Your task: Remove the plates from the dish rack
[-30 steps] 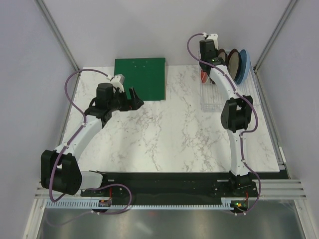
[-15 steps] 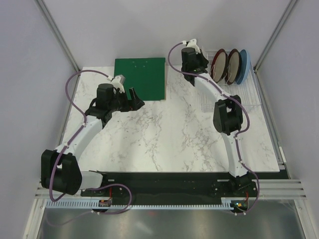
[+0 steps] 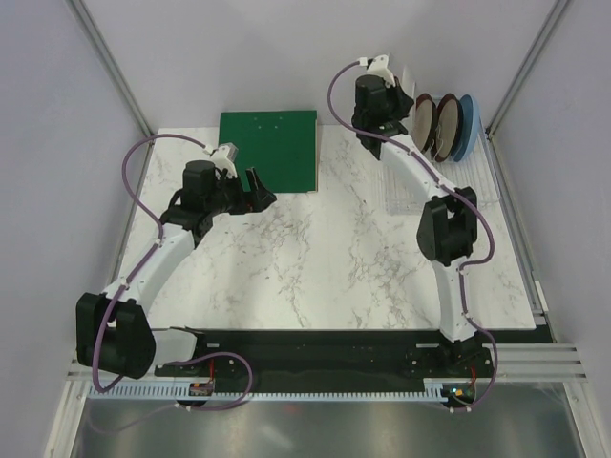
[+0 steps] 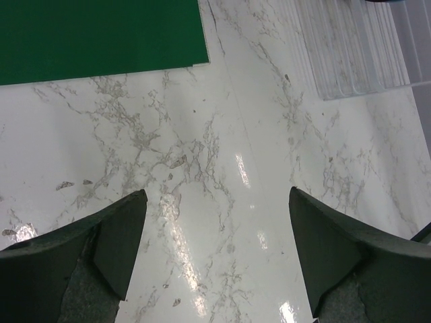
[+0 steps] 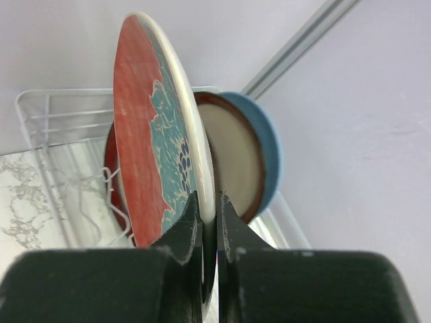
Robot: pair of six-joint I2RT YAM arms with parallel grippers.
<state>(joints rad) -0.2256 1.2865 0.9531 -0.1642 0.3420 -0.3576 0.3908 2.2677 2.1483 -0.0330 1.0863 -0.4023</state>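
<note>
My right gripper is shut on the rim of the red plate with a teal-white patterned face and holds it on edge, up in the air beside the dish rack. In the top view the right gripper is high at the back, just left of the plates standing in the rack. Those are dark red-rimmed plates with beige centres and a light blue plate. The beige-centred plate and the blue plate show behind the held one. My left gripper is open and empty over the marble table.
A flat green square board lies at the back, left of centre, just beyond my left gripper; it also shows in the left wrist view. The clear rack's near end lies on the table's right side. Grey walls close in the back and sides.
My right gripper has lifted the patterned plate up and out of the rack. The left arm has stayed put.
</note>
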